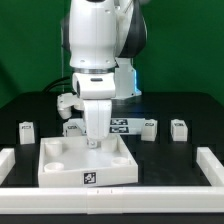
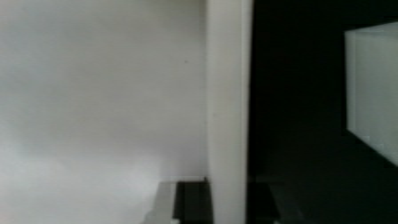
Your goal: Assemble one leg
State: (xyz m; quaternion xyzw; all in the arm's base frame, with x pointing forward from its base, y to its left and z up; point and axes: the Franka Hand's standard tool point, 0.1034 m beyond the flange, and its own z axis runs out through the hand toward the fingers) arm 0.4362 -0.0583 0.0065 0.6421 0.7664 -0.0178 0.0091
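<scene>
My gripper (image 1: 95,127) hangs over the large white tray (image 1: 60,170), which has round sockets and a tag on its front wall. It is shut on the tray's back wall. In the wrist view the wall (image 2: 228,100) runs as a narrow white bar between my two dark fingers (image 2: 192,205), with the tray's white surface (image 2: 89,110) beside it. Loose legs stand on the black table: two on the exterior view's left (image 1: 27,129) and two on the right (image 1: 148,126) (image 1: 179,127).
The marker board (image 1: 120,125) lies behind the tray, partly hidden by the arm. A white bar fence runs along the front (image 1: 110,205) and up both sides (image 1: 8,160) (image 1: 214,165). A white block edge (image 2: 374,90) shows in the wrist view.
</scene>
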